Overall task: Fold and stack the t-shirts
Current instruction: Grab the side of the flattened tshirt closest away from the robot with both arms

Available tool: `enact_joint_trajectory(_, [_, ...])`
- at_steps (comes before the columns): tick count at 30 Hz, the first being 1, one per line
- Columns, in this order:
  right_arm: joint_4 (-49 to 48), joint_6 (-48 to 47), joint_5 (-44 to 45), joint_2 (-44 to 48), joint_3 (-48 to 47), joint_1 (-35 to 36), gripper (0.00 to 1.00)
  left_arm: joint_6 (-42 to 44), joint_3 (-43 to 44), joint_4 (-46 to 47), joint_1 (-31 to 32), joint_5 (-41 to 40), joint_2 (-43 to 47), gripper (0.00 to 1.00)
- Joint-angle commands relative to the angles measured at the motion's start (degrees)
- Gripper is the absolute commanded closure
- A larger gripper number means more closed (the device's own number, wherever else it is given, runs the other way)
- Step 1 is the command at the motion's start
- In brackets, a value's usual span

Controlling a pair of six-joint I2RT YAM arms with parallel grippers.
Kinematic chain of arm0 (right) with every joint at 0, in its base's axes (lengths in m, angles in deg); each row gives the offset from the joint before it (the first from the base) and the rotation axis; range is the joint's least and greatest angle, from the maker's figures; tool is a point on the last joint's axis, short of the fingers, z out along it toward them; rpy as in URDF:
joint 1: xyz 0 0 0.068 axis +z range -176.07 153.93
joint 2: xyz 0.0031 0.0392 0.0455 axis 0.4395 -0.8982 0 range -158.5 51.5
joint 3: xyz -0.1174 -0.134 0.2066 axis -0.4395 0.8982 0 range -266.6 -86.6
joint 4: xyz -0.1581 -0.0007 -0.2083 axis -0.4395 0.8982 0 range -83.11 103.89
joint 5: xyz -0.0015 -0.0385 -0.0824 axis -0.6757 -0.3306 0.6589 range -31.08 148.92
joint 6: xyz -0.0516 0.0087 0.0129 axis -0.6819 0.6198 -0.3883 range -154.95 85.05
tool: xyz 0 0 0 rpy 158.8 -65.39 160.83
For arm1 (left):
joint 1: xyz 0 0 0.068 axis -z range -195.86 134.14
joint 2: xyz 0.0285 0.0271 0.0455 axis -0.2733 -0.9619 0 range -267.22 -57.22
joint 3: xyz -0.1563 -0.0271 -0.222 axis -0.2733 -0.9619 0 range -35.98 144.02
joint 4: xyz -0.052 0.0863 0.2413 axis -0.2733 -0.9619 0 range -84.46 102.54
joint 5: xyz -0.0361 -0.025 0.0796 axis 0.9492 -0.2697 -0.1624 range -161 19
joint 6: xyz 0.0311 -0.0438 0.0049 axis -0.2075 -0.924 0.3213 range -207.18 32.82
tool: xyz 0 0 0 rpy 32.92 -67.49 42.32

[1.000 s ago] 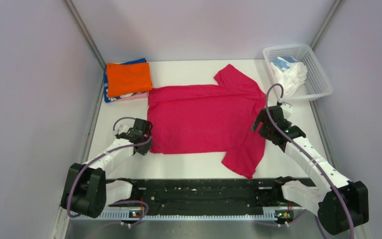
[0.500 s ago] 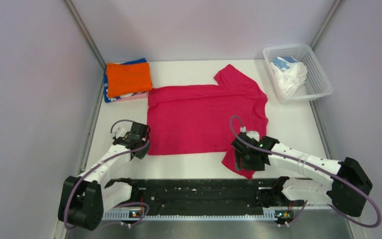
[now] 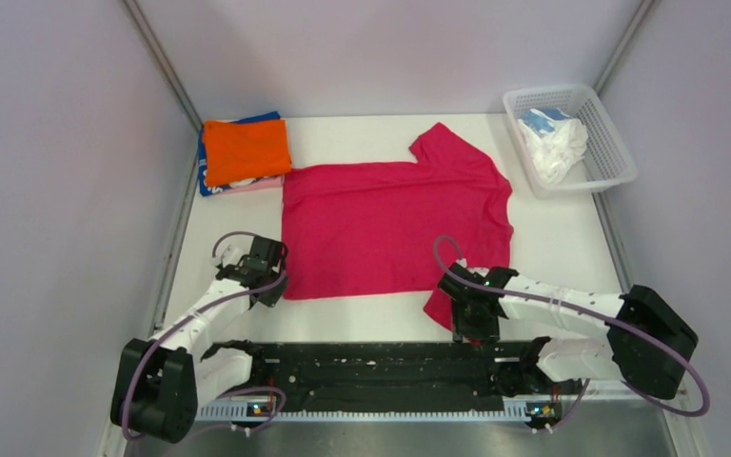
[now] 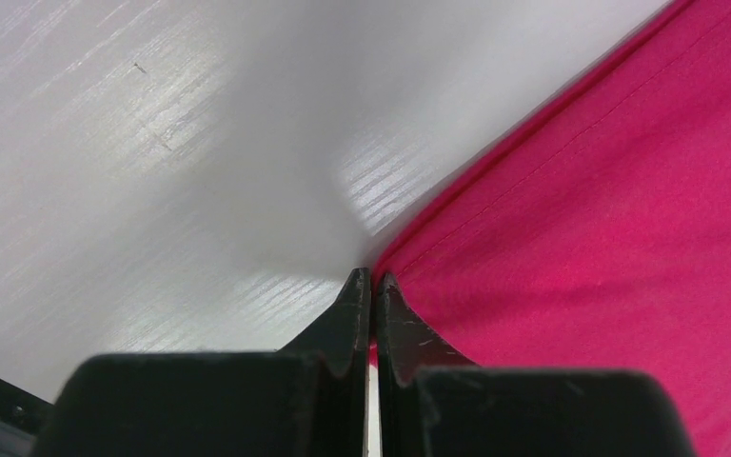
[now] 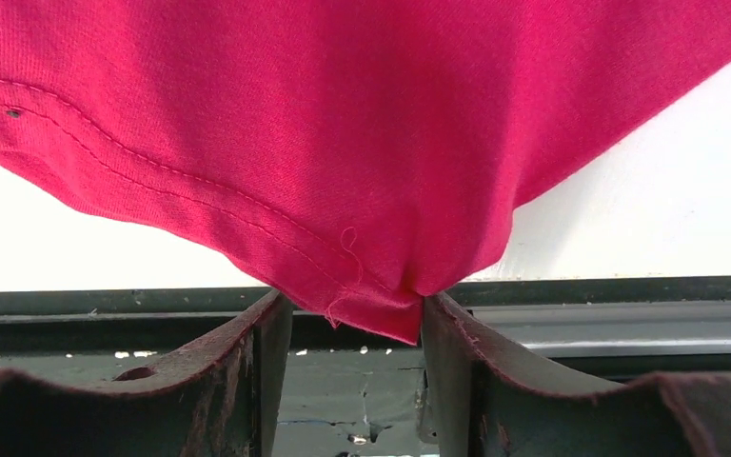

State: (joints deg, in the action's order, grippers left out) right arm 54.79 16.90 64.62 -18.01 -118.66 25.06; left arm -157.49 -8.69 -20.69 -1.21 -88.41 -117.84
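On the white surface [image 3: 362, 129], centre, the crimson t-shirt [image 3: 390, 228] lies spread flat in one layer, with no fold made. At the far right corner the mesh basket [image 3: 619, 157] holds a white and light-blue shirt [image 3: 552, 143], crumpled and unfolded. At the far left corner sits a folded stack [image 3: 245, 149], orange on top, with blue and pale pink edges showing beneath.

Progress, as judged: three shirts done, one in hand at its first fold, and one waiting in the basket.

Orientation: the crimson shirt's long axis runs left to right, with the hem to the left and the shoulders to the right. One sleeve points to the far side and the other to the near edge.

Left pincer [image 4: 373, 286]: closed at the near hem corner, apparently nipping the cloth. Right pincer [image 5: 347, 324]: fingers apart, with the tip of the near sleeve hanging between them, not clamped
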Motion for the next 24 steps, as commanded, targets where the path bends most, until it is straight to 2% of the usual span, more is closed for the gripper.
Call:
enact_joint_trajectory(1, [-1.07, 1.1, 3.92, -1.42, -2.47, 0.54, 0.49, 0.74, 0.28, -0.44, -0.24, -0.63, 0.98, 1.0])
enact_joint_trajectory(8, [7.93, -1.03, 6.05, 2.93, -8.71, 0.52, 0.48, 0.69, 0.7, -1.55, -0.24, -1.73, 2.33, 1.0])
enact_joint_trajectory(15, [0.23, -4.37, 4.5, -1.18, -6.72, 0.5, 0.48, 0.79, 1.18, -1.13, -0.24, -1.49, 1.79, 1.0])
enact_joint_trajectory(20, [-2.63, -3.68, 7.6, -6.19, -4.83, 0.12, 0.49, 0.63, 1.02, -1.06, -0.26, -1.3, 1.55, 1.0])
enact_joint_trajectory(24, [-2.86, -0.96, 9.83, -8.15, -3.09, -0.1, 0.59, 0.69, 0.98, -1.14, -0.24, -1.37, 1.47, 1.0])
